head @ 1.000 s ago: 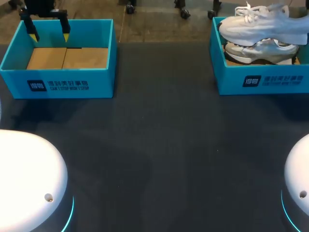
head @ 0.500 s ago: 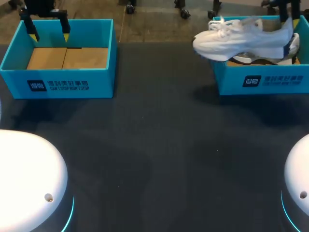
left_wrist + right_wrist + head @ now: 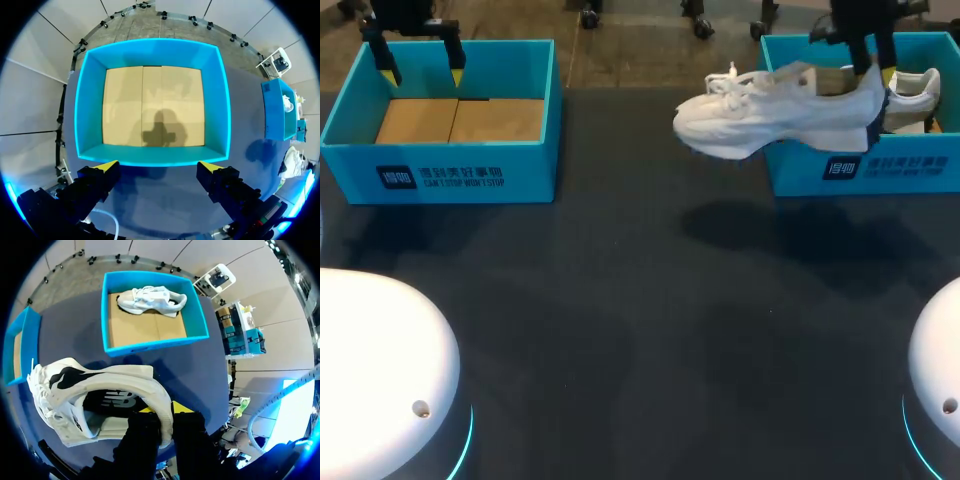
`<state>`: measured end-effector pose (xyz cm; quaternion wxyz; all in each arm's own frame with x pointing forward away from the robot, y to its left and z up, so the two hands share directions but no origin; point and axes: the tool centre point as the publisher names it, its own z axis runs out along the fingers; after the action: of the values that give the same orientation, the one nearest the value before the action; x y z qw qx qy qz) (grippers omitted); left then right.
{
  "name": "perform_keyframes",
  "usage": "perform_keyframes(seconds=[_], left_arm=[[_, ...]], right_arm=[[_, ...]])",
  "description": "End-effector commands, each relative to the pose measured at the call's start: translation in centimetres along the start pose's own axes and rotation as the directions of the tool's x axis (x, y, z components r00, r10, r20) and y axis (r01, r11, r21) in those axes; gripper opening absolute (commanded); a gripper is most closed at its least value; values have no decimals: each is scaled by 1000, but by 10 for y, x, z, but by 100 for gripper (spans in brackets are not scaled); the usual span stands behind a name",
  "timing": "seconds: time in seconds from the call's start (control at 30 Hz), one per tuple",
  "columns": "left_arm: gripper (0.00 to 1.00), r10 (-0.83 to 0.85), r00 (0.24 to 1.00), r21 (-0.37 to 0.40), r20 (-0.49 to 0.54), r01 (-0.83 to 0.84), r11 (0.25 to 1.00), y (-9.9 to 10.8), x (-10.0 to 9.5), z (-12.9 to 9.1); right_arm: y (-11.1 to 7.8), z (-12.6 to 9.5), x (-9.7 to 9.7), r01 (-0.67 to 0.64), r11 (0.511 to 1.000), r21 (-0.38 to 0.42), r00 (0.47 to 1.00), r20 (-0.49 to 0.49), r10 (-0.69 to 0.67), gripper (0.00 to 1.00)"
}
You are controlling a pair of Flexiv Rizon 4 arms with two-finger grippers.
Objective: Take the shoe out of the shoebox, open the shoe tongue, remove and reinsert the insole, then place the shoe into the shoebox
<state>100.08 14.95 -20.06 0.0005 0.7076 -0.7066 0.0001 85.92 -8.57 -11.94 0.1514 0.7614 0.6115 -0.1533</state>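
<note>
Right gripper (image 3: pixel 873 72) clamps the shoe (image 3: pixel 775 110) by its heel above the worktop (image 3: pixel 650 300), beside the shoebox (image 3: pixel 860 168) holding a second shoe (image 3: pixel 912 95); left gripper (image 3: pixel 420 62) hangs open over another box (image 3: pixel 440 175).

white sneaker (image 3: pixel 770 112) off the table, upper right-centre, sole down, toe pointing left, open teal shoebox (image 3: pixel 796 170) upper right, second white shoe (image 3: pixel 913 95) lying inside

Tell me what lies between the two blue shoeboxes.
In the head view the dark table between the left shoebox and right shoebox is bare; only the white shoe, in the right gripper, hangs partly over it.
</note>
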Motion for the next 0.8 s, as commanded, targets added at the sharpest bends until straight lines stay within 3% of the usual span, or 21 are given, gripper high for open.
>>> perform_keyframes(seconds=[0.03, 0.8], left_arm=[[100, 0, 1000, 0, 0, 0, 1000, 0, 0, 0], [100, 0, 1000, 0, 0, 0, 1000, 0, 0, 0]], right_arm=[[-25, -6, 7, -9, 1000, -20, 1000, 3, 9, 0], [-150, -32, 67, 6, 1000, 18, 998, 66, -8, 0]])
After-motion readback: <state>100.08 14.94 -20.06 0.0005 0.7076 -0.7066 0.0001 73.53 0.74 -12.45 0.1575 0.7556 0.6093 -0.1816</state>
